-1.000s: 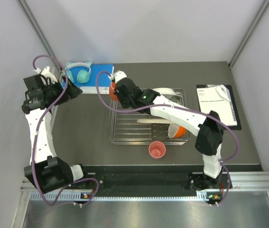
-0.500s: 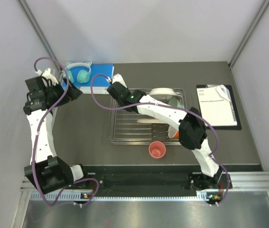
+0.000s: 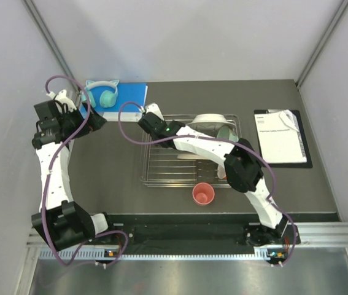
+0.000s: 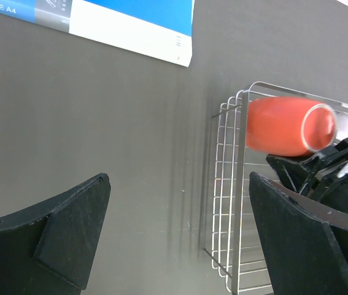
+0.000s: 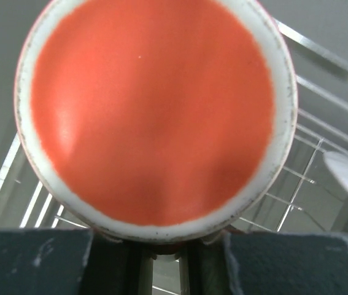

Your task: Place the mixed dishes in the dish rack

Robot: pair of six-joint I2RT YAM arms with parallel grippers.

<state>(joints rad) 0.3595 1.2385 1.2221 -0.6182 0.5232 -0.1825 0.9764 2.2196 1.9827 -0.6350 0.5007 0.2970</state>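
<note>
My right gripper point(image 3: 150, 125) is shut on the orange handled mug point(image 4: 282, 126) and holds it on its side over the far left corner of the dish rack point(image 3: 155, 175). The mug's orange base with its white ring point(image 5: 155, 110) fills the right wrist view; the rack wires point(image 5: 321, 80) show behind it. In the rack a white plate point(image 3: 209, 118) and a mint-green bowl point(image 3: 225, 131) stand at the far side, and the sprig plate point(image 3: 192, 157) stands on edge. The orange bowl is hidden under my right arm. The pink cup point(image 3: 203, 195) stands on the table in front of the rack. My left gripper point(image 4: 180, 246) is open and empty, left of the rack point(image 4: 235, 203).
Teal cat-ear headphones point(image 3: 103, 95) lie on a blue and white folder point(image 3: 131, 98) at the far left; the folder also shows in the left wrist view point(image 4: 131, 24). A black clipboard with white paper point(image 3: 282, 136) lies right of the rack. Grey walls stand on both sides.
My right arm has folded its elbow in toward the rack and turned the mug, which is now hidden under the wrist in the top view. My left arm has not moved.
</note>
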